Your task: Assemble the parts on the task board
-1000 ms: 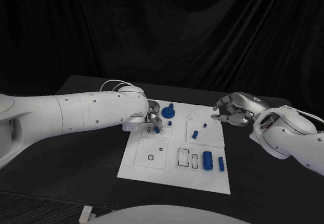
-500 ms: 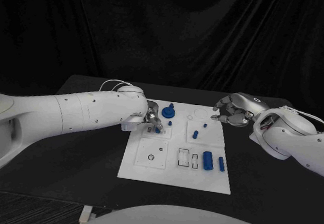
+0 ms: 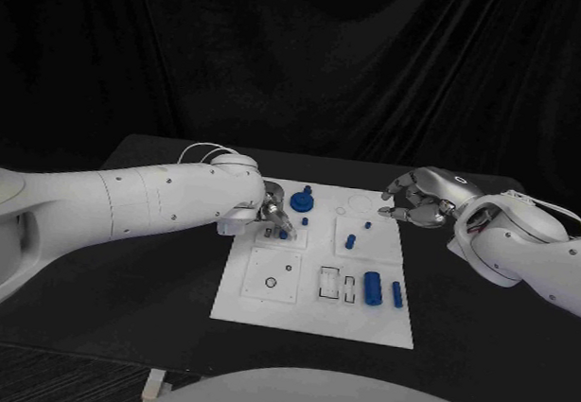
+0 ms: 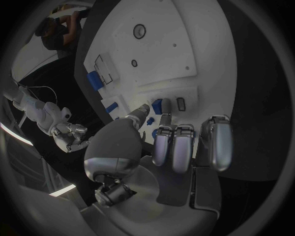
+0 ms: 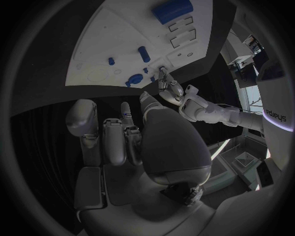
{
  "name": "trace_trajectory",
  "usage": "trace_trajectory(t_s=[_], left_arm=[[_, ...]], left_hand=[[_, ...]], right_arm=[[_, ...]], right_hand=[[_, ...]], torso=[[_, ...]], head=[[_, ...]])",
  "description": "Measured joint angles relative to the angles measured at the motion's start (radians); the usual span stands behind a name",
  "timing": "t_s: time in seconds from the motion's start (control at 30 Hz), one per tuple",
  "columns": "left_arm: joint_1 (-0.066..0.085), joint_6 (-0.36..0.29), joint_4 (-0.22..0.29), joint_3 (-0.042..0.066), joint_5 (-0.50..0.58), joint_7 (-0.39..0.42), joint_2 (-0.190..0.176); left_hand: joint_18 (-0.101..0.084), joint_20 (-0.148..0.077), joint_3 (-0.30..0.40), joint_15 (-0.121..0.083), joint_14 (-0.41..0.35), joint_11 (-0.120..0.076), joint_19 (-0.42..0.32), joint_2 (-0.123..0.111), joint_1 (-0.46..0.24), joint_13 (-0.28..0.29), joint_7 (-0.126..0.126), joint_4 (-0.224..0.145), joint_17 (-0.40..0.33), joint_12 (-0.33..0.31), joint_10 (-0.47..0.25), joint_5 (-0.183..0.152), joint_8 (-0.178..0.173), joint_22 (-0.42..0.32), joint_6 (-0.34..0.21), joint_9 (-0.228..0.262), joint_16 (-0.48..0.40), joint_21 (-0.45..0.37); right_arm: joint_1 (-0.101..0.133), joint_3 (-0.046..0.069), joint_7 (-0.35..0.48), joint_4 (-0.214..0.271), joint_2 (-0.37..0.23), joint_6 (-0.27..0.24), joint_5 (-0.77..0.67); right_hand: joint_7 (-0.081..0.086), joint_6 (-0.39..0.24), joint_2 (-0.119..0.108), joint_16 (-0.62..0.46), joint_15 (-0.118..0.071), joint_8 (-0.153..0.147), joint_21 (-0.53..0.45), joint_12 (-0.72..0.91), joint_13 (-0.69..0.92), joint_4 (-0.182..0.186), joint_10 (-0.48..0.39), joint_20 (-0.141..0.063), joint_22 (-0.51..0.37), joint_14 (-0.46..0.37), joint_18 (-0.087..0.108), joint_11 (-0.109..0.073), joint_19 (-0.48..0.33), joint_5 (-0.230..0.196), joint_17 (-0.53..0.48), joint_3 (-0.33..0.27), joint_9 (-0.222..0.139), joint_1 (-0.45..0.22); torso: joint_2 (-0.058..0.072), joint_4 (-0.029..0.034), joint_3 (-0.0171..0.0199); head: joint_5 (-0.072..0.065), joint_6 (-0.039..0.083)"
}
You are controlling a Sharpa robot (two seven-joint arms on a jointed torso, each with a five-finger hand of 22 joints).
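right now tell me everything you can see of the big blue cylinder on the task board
The big blue cylinder is a stubby, smooth, plastic-looking part, the thickest of the blue pieces. It lies on its side on the white task board, near the board's right edge on the side closer to the robot, lengthwise toward the robot. A thinner blue pin lies parallel on its right, and outlined rectangular slots sit to its left. Neither hand touches it; the right wrist view shows it too.

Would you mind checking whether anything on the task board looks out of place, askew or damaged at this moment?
Nothing stands out. The task board lies flat on the black table, with the blue parts on it looking intact. The left hand is at a small blue part on the board's far left; the right hand hovers by the far right corner, holding nothing.
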Motion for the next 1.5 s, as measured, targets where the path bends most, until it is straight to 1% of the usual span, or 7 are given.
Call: trace_trajectory(t_s=[0.27, 0.43, 0.7, 0.87, 0.97, 1.2, 1.5], left_arm=[[-0.002, 0.001, 0.0, -0.001, 0.0, -0.009, -0.001], [-0.005, 0.0, 0.004, -0.002, 0.0, -0.014, -0.008], [-0.001, -0.036, 0.044, -0.004, 0.0, -0.012, -0.049], [0.029, -0.077, 0.083, -0.005, 0.0, 0.001, -0.086], [0.058, -0.1, 0.108, -0.004, 0.002, 0.016, -0.108], [0.12, -0.114, 0.136, -0.003, 0.041, 0.049, -0.156], [0.139, -0.082, 0.059, -0.004, 0.091, 0.066, -0.154]], left_hand=[[0.0, 0.0, -0.025, 0.0, 0.0, -0.004, 0.0, 0.019, 0.014, 0.0, -0.01, 0.011, 0.0, 0.0, 0.004, 0.004, 0.034, 0.0, 0.01, 0.042, 0.0, 0.0], [0.0, -0.011, -0.077, -0.01, 0.001, -0.018, 0.011, 0.029, 0.028, 0.0, -0.024, 0.041, 0.0, 0.0, 0.001, 0.0, 0.126, 0.0, -0.011, 0.181, 0.0, 0.0], [0.0, -0.022, -0.153, -0.024, 0.002, -0.027, 0.022, 0.018, 0.019, 0.0, -0.03, 0.106, 0.0, 0.0, 0.002, -0.046, 0.201, 0.0, -0.021, 0.282, 0.0, 0.003], [0.0, -0.031, -0.22, -0.026, -0.001, -0.033, 0.031, -0.007, -0.017, 0.0, -0.033, 0.167, 0.0, 0.0, 0.003, -0.06, 0.231, 0.0, -0.025, 0.319, 0.0, 0.013], [0.0, -0.035, -0.246, -0.031, 0.002, -0.033, 0.035, -0.012, -0.032, 0.0, -0.039, 0.193, 0.0, 0.0, 0.003, -0.06, 0.238, 0.0, -0.019, 0.328, 0.0, 0.02], [0.0, -0.036, -0.266, -0.031, 0.002, -0.04, 0.036, -0.012, -0.032, 0.0, -0.046, 0.208, 0.0, 0.0, 0.002, -0.06, 0.248, 0.0, -0.012, 0.335, 0.0, 0.026], [0.0, -0.04, -0.262, -0.034, -0.002, -0.04, 0.04, 0.014, 0.024, 0.0, -0.051, 0.184, 0.0, 0.0, 0.003, -0.06, 0.248, 0.001, -0.006, 0.339, 0.0, 0.026]], right_arm=[[0.0, 0.0, -0.001, -0.001, 0.0, 0.002, 0.0], [0.0, 0.0, -0.001, -0.001, 0.0, 0.003, 0.0], [0.0, 0.0, -0.001, -0.001, -0.002, 0.003, 0.0], [0.0, 0.0, -0.001, 0.0, -0.006, 0.003, 0.0], [0.0, 0.0, -0.002, 0.002, -0.009, 0.003, 0.0], [0.0, 0.0, -0.003, 0.006, -0.017, 0.003, 0.0], [0.0, 0.0, -0.004, 0.011, -0.02, 0.004, 0.0]], right_hand=[[0.0, 0.0, 0.0, 0.0, 0.0, 0.0, -0.006, 0.0, 0.0, 0.0, 0.0, 0.0, 0.0, 0.0, 0.0, 0.0, 0.0, 0.0, 0.0, 0.0, 0.0, 0.0], [0.0, 0.0, 0.0, 0.0, 0.0, 0.0, -0.006, -0.005, 0.0, 0.0, 0.0, 0.0, 0.0, 0.0, 0.0, 0.0, 0.0, 0.0, 0.0, 0.0, 0.0, 0.0], [0.0, 0.0, 0.002, -0.003, 0.0, 0.0, -0.01, -0.02, 0.0, 0.0, 0.0, 0.0, 0.0, 0.0, 0.0, 0.0, 0.0, 0.0, 0.0, 0.0, -0.001, -0.002], [0.0, 0.0, 0.005, -0.003, 0.0, 0.0, -0.01, -0.023, 0.0, 0.0, 0.0, 0.0, 0.001, 0.0, 0.0, 0.0, 0.0, 0.0, 0.0, 0.0, -0.001, -0.005], [0.0, 0.0, 0.005, -0.003, 0.0, 0.0, -0.015, -0.023, 0.0, 0.0, 0.0, 0.0, 0.001, 0.0, 0.0, 0.0, 0.0, 0.0, 0.0, 0.0, -0.001, -0.005], [0.0, 0.0, 0.005, -0.003, 0.0, 0.0, -0.015, -0.023, 0.0, 0.0, 0.0, 0.0, 0.001, 0.0, 0.0, 0.0, 0.0, 0.0, 0.0, 0.0, -0.001, -0.005], [0.0, 0.0, 0.005, -0.008, 0.0, 0.0, -0.015, -0.03, 0.0, 0.0, 0.0, 0.0, 0.0, 0.0, 0.0, 0.0, 0.0, 0.0, 0.0, 0.0, -0.002, -0.005]], torso=[[0.0, -0.0003, 0.0002], [0.0, -0.0003, 0.0003], [0.0, -0.0002, 0.0005], [0.0, -0.0002, 0.0004], [0.0, -0.0002, 0.0002], [0.001, -0.0012, -0.0004], [0.005, -0.0015, -0.0008]], head=[[-0.001, 0.0], [0.0, 0.0], [-0.005, 0.0], [-0.009, 0.0], [-0.011, 0.0], [-0.013, 0.0], [-0.014, 0.0]])
